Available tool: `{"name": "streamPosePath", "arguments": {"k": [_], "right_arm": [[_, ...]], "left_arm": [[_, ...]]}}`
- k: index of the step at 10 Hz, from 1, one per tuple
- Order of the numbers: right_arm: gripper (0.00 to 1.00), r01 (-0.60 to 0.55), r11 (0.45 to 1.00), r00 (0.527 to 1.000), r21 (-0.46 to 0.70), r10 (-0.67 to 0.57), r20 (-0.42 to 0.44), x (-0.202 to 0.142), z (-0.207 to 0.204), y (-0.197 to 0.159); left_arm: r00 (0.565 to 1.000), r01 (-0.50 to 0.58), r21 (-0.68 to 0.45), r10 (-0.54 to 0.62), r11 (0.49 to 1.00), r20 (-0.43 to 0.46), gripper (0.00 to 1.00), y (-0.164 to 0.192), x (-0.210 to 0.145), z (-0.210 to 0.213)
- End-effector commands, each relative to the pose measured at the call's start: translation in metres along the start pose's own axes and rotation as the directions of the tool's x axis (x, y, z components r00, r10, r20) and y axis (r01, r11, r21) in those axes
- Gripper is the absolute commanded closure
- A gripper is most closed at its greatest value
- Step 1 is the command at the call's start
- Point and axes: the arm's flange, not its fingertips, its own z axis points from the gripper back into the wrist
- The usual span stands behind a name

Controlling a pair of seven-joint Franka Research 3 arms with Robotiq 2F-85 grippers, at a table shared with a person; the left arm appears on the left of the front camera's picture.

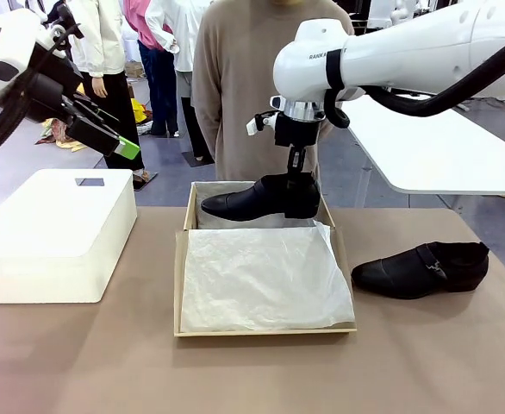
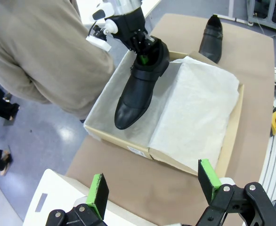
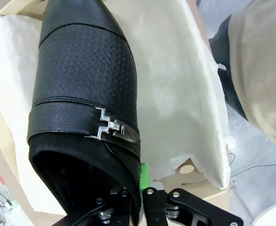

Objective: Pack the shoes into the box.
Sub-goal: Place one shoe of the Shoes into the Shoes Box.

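My right gripper (image 1: 296,168) is shut on the heel rim of one black strap shoe (image 1: 257,198). It holds the shoe level, toe to picture left, above the tan cardboard box (image 1: 190,207). The sole is clear of the tissue lining. In the right wrist view a green pad (image 3: 144,173) presses the collar of the shoe (image 3: 86,70). The second shoe (image 1: 420,269) lies on its sole on the table to the right of the box. Raised at the far left, my left gripper (image 1: 123,148) is open, holding nothing between its pads (image 2: 98,193).
White tissue paper (image 1: 265,276) lies heaped over the box's open flap lid in front. A large white plastic bin (image 1: 54,233) stands at the left. A person in a tan sweater (image 1: 235,95) stands close behind the box. A white table (image 1: 442,147) is at the far right.
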Motion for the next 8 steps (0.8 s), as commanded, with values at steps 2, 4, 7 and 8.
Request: {"name": "streamPosePath", "arguments": {"k": [2, 4, 7, 8], "right_arm": [[1.00, -0.023, 0.999, 1.000, -0.035, 0.023, -0.014, 0.016, -0.004, -0.018], [1.00, -0.037, 0.999, 0.999, -0.015, 0.036, -0.016, 0.018, -0.014, -0.026], [1.00, -0.054, 0.998, 0.998, 0.012, 0.054, -0.041, 0.016, -0.030, -0.033], [1.00, -0.053, 0.998, 0.997, 0.023, 0.055, -0.048, 0.015, -0.035, -0.034]], "left_arm": [[1.000, -0.001, -0.007, 0.001, 1.000, 0.007, 0.00, 0.000, -0.001, 0.001], [1.000, -0.001, -0.007, 0.001, 1.000, 0.007, 0.00, 0.000, -0.001, 0.001], [1.000, -0.001, -0.007, 0.001, 1.000, 0.007, 0.00, 0.000, -0.001, 0.001], [1.000, -0.001, -0.007, 0.001, 1.000, 0.007, 0.00, 0.000, -0.001, 0.001]]}}
